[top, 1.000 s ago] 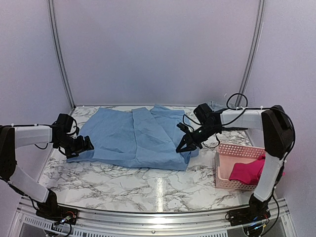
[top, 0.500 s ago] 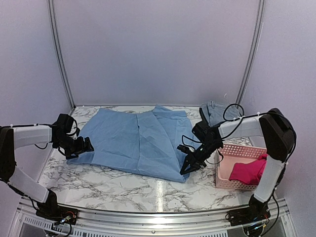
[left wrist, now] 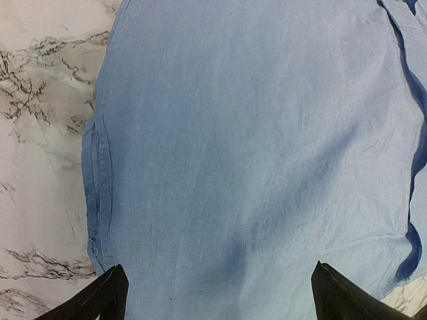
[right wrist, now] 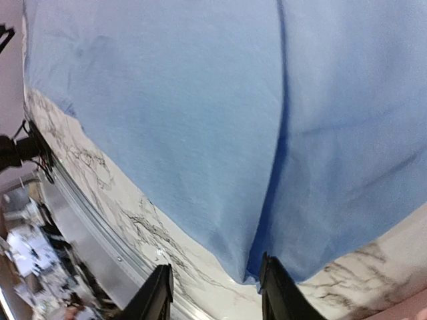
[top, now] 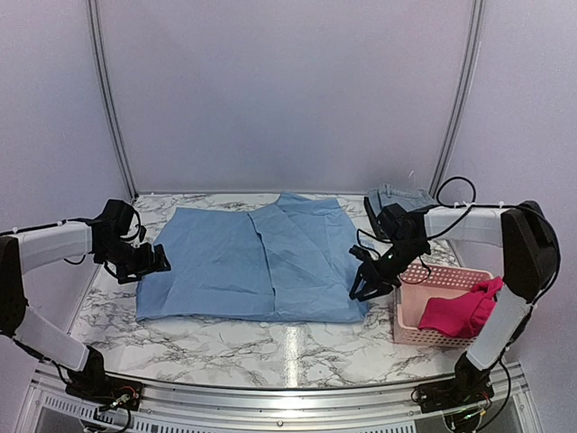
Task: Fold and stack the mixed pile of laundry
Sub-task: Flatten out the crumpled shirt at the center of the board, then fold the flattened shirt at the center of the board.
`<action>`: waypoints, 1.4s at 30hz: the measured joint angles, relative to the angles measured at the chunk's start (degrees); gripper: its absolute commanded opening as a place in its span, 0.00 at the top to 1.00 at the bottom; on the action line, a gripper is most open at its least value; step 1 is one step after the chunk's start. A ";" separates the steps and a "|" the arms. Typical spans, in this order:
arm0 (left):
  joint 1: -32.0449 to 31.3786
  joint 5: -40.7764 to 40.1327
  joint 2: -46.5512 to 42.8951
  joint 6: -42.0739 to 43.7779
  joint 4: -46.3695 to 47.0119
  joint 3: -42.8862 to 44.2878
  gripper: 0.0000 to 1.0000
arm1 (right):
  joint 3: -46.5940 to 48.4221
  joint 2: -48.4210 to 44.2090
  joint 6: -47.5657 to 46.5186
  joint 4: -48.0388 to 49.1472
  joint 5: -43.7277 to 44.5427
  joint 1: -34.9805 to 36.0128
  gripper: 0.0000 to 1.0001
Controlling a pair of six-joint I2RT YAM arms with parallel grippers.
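The blue shirt lies spread flat on the tabletop between the two grippers. Its front panels meet along a line down the middle.

The left gripper hangs over the shirt's left edge with its jaws spread wide and nothing between them. In the left wrist view, cloth fills the field just ahead of the fingertips.

The right gripper sits low at the near right corner of the shirt. Its jaws stand slightly apart. The corner lies flat on the tabletop just ahead of the gap and is not pinched.

The red garment lies in the pink basket, just beside the right gripper on its outer side. A folded grey-blue cloth lies beyond the right gripper, toward the back wall.

Step in hand, as judged: the shirt is laid out and the first fold is not yet started.

The next move probably calls for the following:
1. Close one gripper on a side edge of the shirt.
2. Lift the edge only slightly, so the rest of the shirt stays flat.
3. Carry the edge across the middle line.
4. Lay it down square and let go.

The red garment waits its turn.
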 measured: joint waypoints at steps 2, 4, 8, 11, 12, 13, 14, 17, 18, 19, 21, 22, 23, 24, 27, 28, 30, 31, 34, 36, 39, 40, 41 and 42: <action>-0.66 -0.24 0.17 0.48 -0.24 1.14 0.01 | 2.91 -0.02 0.42 0.37 0.79 0.07 0.47; -1.92 -0.55 0.74 0.90 -0.31 2.05 0.01 | 7.17 0.00 0.79 1.79 1.25 0.07 0.46; -5.05 -0.79 3.26 1.46 -0.50 3.43 0.01 | 16.33 3.37 1.38 4.85 1.27 0.13 0.46; -6.23 -1.31 5.57 1.55 -0.87 4.94 0.01 | 22.23 9.22 1.79 7.50 1.29 0.20 0.44; -6.38 -1.53 6.40 1.57 -0.90 5.64 0.01 | 24.48 11.78 1.90 8.00 1.29 0.22 0.43; -6.49 -1.73 7.02 1.60 -0.87 6.19 0.01 | 26.75 14.49 1.99 8.63 1.31 0.22 0.43; -6.51 -1.86 7.65 1.62 -0.92 6.82 0.01 | 28.92 17.16 2.03 9.22 1.40 0.24 0.43; -6.56 -2.29 9.18 1.62 -0.85 8.31 0.01 | 34.42 23.63 2.32 9.73 1.86 0.31 0.41; -6.56 -2.43 9.62 1.60 -0.87 8.70 0.01 | 36.52 25.79 2.40 9.81 2.16 0.31 0.40; -6.56 -2.58 9.99 1.60 -0.85 9.01 0.01 | 38.51 27.78 2.40 9.79 2.54 0.33 0.38; -6.56 -2.78 10.34 1.57 -0.85 9.14 0.01 | 41.79 30.93 2.45 9.77 3.41 0.33 0.37; -6.56 -2.86 10.43 1.55 -0.87 9.18 0.01 | 43.08 32.20 2.40 9.77 3.76 0.33 0.37; -6.56 -3.02 10.49 1.55 -0.87 9.22 0.01 | 44.02 33.07 2.36 9.75 3.91 0.33 0.38; -6.56 -3.13 10.54 1.55 -0.85 9.31 0.01 | 45.29 34.18 2.38 9.70 4.02 0.37 0.38; -6.56 -3.43 10.88 1.51 -0.90 9.94 0.01 | 48.04 36.85 2.43 9.64 3.54 0.68 0.43; -6.56 -3.56 10.99 1.51 -0.79 10.12 0.01 | 48.65 37.64 2.45 9.77 3.21 0.85 0.46; -6.56 -3.67 11.23 1.49 -0.90 10.67 0.01 | 49.20 38.82 2.69 9.86 2.23 1.18 0.54; -6.56 -3.67 11.41 1.49 -0.90 11.08 0.01 | 49.20 39.36 2.89 9.81 1.64 1.36 0.61; -6.56 -3.69 11.96 1.44 -0.87 12.68 0.01 | 49.20 40.44 3.08 9.79 -0.42 1.92 0.84; -6.56 -3.69 12.26 1.44 -0.87 13.79 0.01 | 49.31 40.72 2.99 9.57 -2.08 2.40 1.00; -6.56 -3.69 12.63 1.46 -0.87 15.17 0.01 | 50.05 40.65 2.01 9.03 -4.42 3.50 1.00; -6.56 -3.72 12.74 1.46 -0.85 15.61 0.01 | 50.10 40.35 1.53 8.98 -5.05 4.02 1.00; -6.56 -3.74 12.79 1.46 -0.83 15.89 0.01 | 49.96 39.98 1.29 8.81 -5.53 4.52 1.00; -6.56 -3.89 12.79 1.46 -0.85 16.11 0.01 | 49.11 38.91 0.85 8.74 -6.08 5.33 1.00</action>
